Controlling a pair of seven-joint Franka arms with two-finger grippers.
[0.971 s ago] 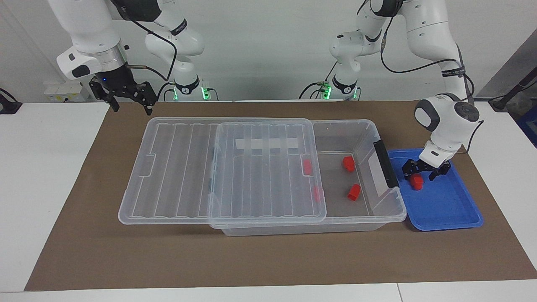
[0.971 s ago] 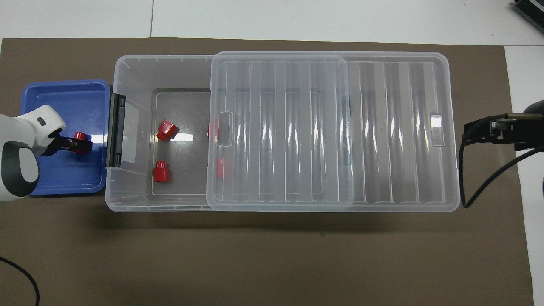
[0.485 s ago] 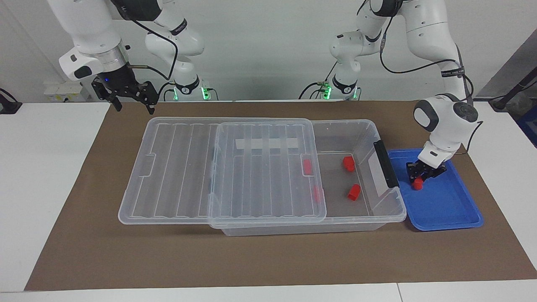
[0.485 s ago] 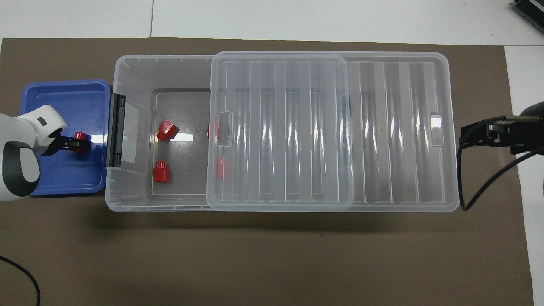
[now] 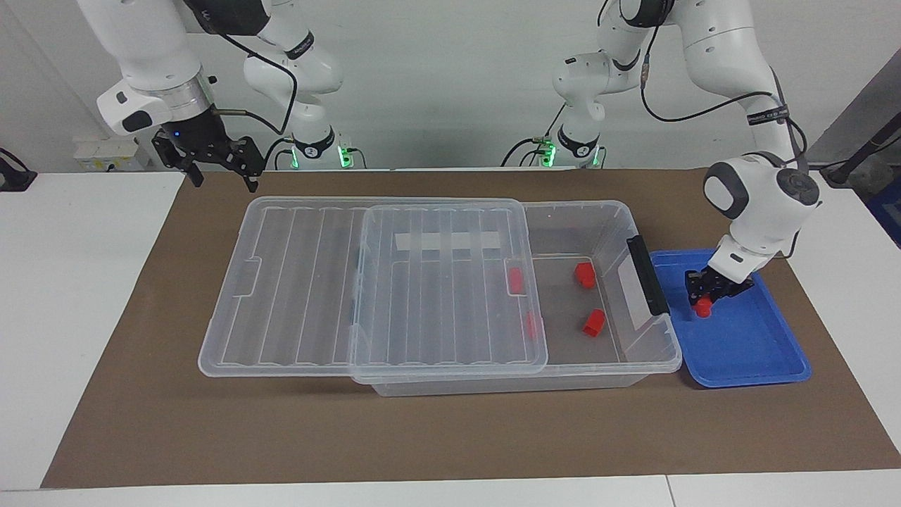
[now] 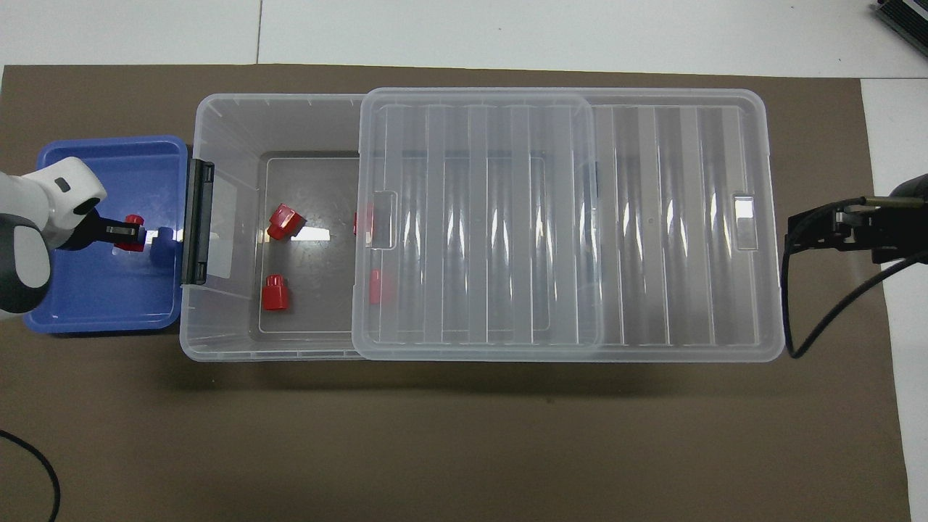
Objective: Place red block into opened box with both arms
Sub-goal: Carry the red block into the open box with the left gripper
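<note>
A: Facing view, from its left edge — what is seen first?

B: Right gripper [image 5: 219, 167] is seen up in the air over the brown mat [image 5: 211, 422], at the right arm's end of the table, just off the lid's corner. Jaws are spread wide, nothing is held. That arm is waiting.

A: Next?

B: Clear lid [image 5: 317, 282] is found slid toward the right arm's end, approx. half of the box [image 5: 605, 211] being left uncovered. Four red blocks [image 5: 584, 274] are counted inside: two in the uncovered part, two seen through the lid's edge. Black handle [image 5: 647, 274] is fixed on the box end toward the left arm.

A: And the last part?

B: Blue tray [image 5: 746, 352] is set just beside that handle end, touching or nearly so. Left gripper [image 5: 706, 296] is lowered into the tray, jaws clenched on the red block [image 5: 702, 307]. Whether the block is resting on the tray floor or raised a bit can't be told.

A: Overhead view agrees?

B: Yes. Red block [image 6: 133, 232] is seen pinched by the left gripper [image 6: 127, 232] over the tray [image 6: 101, 304]; right gripper [image 6: 805, 235] is shown w/ jaws released, beside the lid [image 6: 689, 217].
</note>
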